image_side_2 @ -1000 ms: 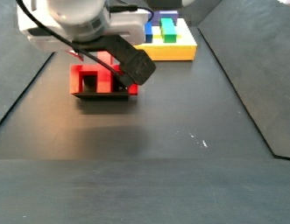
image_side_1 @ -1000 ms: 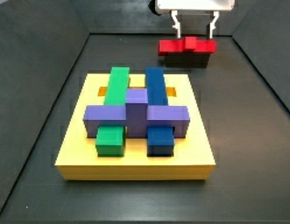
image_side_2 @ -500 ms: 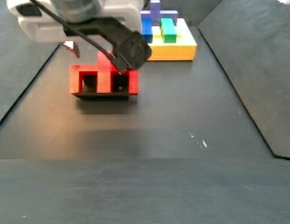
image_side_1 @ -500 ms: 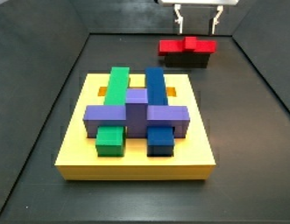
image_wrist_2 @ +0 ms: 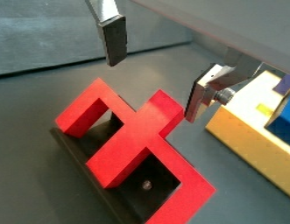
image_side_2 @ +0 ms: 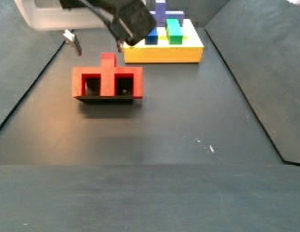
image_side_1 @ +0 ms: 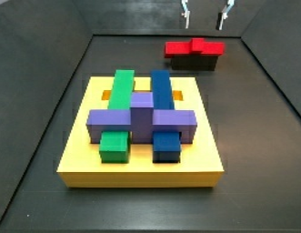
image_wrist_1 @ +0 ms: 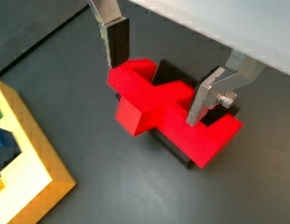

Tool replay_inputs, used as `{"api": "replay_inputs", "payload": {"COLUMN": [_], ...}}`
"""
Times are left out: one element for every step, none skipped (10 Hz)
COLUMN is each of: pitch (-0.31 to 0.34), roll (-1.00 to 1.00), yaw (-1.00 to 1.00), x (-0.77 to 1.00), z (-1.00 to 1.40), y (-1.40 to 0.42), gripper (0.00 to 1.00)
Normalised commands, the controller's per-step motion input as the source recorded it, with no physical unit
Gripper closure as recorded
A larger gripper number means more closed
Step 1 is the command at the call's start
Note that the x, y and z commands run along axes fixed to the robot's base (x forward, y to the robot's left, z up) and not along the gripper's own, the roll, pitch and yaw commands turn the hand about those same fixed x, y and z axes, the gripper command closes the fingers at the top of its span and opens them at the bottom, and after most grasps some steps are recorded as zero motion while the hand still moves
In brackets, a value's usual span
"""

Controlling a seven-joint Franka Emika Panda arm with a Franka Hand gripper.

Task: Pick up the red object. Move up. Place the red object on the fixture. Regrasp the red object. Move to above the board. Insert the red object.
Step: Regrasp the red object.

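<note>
The red object (image_side_1: pixel 195 46) leans at a slant on the black fixture (image_side_1: pixel 193 63) at the far end of the floor. It also shows in both wrist views as a red cross-shaped piece (image_wrist_1: pixel 159 107) (image_wrist_2: pixel 126 142) with the fixture (image_wrist_2: pixel 126 194) under it. My gripper (image_side_1: pixel 205 15) hangs open straight above it. Its silver fingers (image_wrist_1: pixel 116 39) stand apart on either side of the stem and touch nothing. Nothing is between them (image_wrist_2: pixel 159 70). The yellow board (image_side_1: pixel 140 150) carries green, blue and purple bars.
The board's yellow edge (image_wrist_1: pixel 28 166) lies close beside the fixture in a wrist view. Dark walls (image_side_1: pixel 44 100) ring the floor. In a side view the board (image_side_2: pixel 164 50) stands behind the fixture (image_side_2: pixel 107 99).
My gripper has risen straight up from the red object, which stays on the fixture. The fingers remain apart.
</note>
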Motion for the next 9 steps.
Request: {"api": "replay_inputs", "payload": {"pitch": [0.0,0.0,0.0,0.0,0.0,0.0,0.0,0.0,0.0], "roll": [0.94,1.0,1.0,1.0,1.0,0.96,0.65,0.6,0.59], "yaw": [0.0,0.0,0.0,0.0,0.0,0.0,-0.11,-0.12,-0.12], "x": [-0.07,-0.14,-0.11,-0.05,-0.02,-0.03,0.0,0.0,0.0], "z": [0.12,0.2,0.17,0.1,0.04,0.0,-0.08,-0.1,-0.09], "y": [-0.13,-0.15,-0.18,-0.19,-0.19,-0.16,-0.1,-0.05,-0.03], "gripper": [0.0,0.0,0.0,0.0,0.0,0.0,0.0,0.0,0.0]}}
